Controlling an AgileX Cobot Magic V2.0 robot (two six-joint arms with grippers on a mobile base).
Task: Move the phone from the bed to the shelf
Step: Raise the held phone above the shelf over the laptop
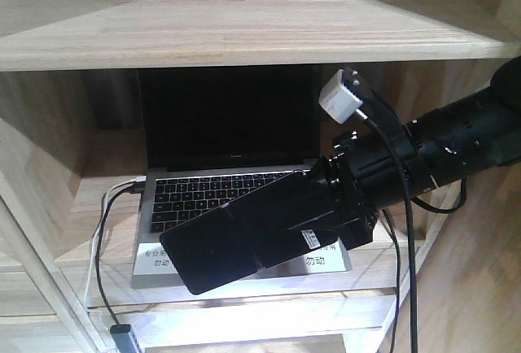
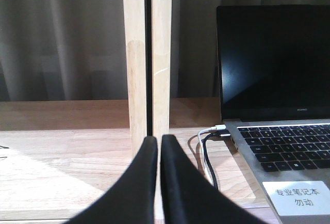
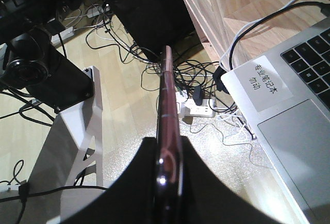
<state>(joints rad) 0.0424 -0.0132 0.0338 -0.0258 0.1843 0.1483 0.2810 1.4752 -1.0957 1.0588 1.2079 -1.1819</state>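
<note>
Shelf (image 1: 244, 40): pale wood boards with an open compartment. An open grey laptop (image 1: 232, 198), screen dark, sits flat on the lower board. White and black cables (image 2: 207, 157) plug into its side and trail over the board, and a white label (image 2: 296, 197) is stuck on the palm rest.

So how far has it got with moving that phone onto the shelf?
Picking up looks done: the phone is clamped in the right pincer, clear of any surface. In hand: it hangs in the air at the shelf, in front of the open laptop. Left to do: lay it on a board and let go. The left pincer is shut and empty.
</note>
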